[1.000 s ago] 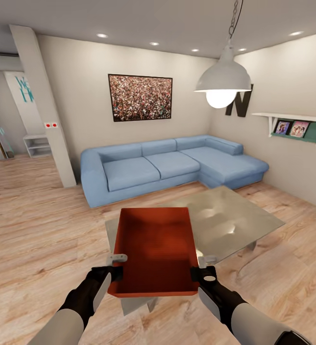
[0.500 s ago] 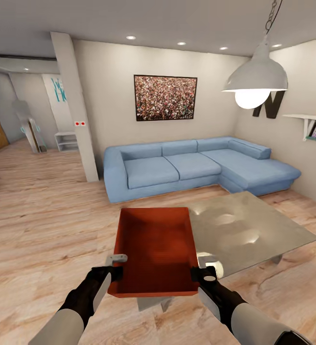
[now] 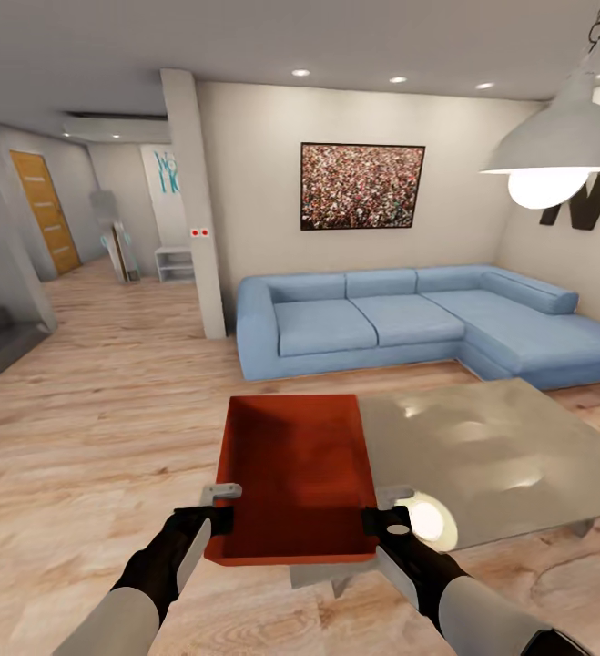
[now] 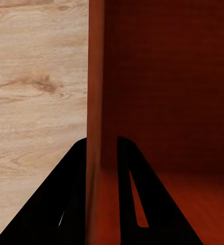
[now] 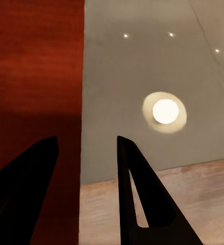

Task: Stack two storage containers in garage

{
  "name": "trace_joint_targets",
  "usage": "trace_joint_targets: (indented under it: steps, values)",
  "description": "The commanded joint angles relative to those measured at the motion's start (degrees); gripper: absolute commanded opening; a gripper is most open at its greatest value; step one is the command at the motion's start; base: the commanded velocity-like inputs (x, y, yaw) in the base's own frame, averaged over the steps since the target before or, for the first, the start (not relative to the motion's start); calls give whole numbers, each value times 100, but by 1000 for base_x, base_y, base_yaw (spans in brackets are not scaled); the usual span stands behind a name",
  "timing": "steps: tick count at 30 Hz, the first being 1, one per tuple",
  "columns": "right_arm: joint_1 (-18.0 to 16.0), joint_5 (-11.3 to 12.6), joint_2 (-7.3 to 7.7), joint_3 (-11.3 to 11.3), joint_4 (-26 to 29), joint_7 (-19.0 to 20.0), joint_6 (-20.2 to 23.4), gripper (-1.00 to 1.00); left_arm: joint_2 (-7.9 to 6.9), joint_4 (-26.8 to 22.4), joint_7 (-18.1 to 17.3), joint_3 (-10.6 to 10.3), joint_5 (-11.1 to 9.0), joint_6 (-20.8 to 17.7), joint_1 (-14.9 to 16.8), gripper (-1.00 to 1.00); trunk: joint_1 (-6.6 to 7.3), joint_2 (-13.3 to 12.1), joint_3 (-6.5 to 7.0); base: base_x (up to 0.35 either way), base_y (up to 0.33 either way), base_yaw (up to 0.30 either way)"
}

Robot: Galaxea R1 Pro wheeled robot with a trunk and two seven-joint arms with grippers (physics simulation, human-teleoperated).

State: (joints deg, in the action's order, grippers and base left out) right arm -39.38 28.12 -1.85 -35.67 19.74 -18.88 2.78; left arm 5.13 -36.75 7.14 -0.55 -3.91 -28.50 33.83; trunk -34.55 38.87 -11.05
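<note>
The living room has a light wood-plank floor [image 3: 90,428], a blue sofa [image 3: 409,314] at the far wall and a glass coffee table [image 3: 518,456] near right. The red-orange bin [image 3: 292,474], rectangular and smooth, hangs over the floor. The left gripper [image 3: 218,506] pinches its left wall; the right gripper [image 3: 386,510] clamps its right wall.

Light wood-plank floor [image 3: 90,428], blue sofa [image 3: 409,319], glass coffee table [image 3: 491,456]
</note>
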Motion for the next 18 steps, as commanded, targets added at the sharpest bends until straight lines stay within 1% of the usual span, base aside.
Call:
trace_joint_targets:
  steps: [1,18]
  values:
    - [1,80,-79,-36,12,-46,30,-100,5,-25,182,86,75,38,9,-100,-2,9,-10,0,0,290]
    - [1,80,-79,-36,12,-46,30,-100,5,-25,182,86,75,38,8,-100,-2,9,-10,0,0,291]
